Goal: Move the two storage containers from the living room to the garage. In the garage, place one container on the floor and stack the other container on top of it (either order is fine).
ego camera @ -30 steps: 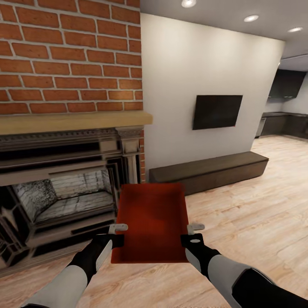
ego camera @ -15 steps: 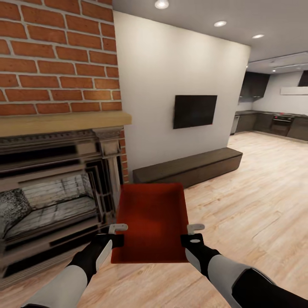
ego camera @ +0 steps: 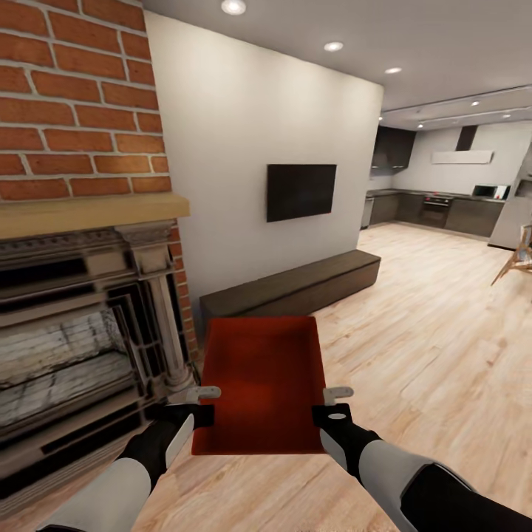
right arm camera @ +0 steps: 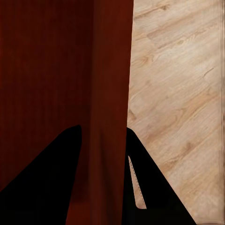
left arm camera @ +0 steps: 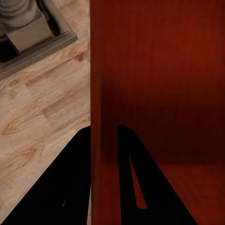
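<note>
— Head view: where is the storage container [ego camera: 258,384]?
— Dead centre, carried above the wood floor [ego camera: 428,355], fireplace [ego camera: 81,347] at nine o'clock.
— Pincers?
— Left pincer [left arm camera: 104,154] clamps its left wall, right pincer [right arm camera: 103,150] its right wall; a second bin may nest inside.

Head camera high, facing forward and down over both arms, bin [ego camera: 260,384] mid-frame, each wrist camera close along its fingers [left arm camera: 70,187], hard against a bin wall, all three sharing bin and wood floor [right arm camera: 178,93]
</note>
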{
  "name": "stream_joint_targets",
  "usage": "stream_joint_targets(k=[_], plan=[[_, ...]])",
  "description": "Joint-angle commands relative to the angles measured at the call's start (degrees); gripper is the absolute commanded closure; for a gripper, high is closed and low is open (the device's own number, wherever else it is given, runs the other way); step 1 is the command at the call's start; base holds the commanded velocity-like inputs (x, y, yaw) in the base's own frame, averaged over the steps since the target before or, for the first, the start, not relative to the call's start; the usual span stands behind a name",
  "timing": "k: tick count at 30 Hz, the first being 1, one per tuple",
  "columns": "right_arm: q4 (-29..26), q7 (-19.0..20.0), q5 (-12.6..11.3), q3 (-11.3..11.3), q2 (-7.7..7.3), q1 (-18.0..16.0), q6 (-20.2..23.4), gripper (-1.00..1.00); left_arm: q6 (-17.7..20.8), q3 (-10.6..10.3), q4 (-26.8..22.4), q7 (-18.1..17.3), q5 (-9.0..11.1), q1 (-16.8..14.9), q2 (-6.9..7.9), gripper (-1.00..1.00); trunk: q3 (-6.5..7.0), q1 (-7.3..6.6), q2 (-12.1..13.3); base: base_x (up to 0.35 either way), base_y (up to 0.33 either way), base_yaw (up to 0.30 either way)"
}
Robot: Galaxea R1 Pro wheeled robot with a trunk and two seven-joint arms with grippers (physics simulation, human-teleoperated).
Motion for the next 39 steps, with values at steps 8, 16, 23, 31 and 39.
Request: stream_joint_targets(k=[8,16,23,31,39], plan=[[0.25,-3.44,-1.41,-0.02,0.19,-0.04,-0.09,1.00,-0.19,0.42,-1.58,0.77,-1.68,-0.02,-0.32,1.00,-0.10,0.02,-0.08,0.000,0.000,-0.288],[0.25,-3.44,-1.41,-0.02,0.20,-0.04,-0.09,1.00,-0.19,0.42,-1.58,0.77,-1.68,-0.01,-0.32,1.00,-0.10,0.02,-0.08,0.000,0.000,-0.287],[0.25,-3.44,-1.41,-0.02,0.19,-0.04,-0.09,1.00,-0.19,0.42,-1.58,0.76,-1.68,-0.02,-0.32,1.00,-0.10,0.02,-0.08,0.000,0.000,-0.287],[0.25,-3.44,-1.41,-0.02,0.19,-0.04,-0.09,1.00,-0.19,0.42,-1.58,0.76,-1.68,-0.04,-0.32,1.00,-0.10,0.02,-0.08,0.000,0.000,-0.288],[0.25,-3.44,-1.41,-0.02,0.19,-0.04,-0.09,1.00,-0.19,0.42,-1.58,0.76,-1.68,-0.01,-0.32,1.00,-0.10,0.02,-0.08,0.000,0.000,-0.287]])
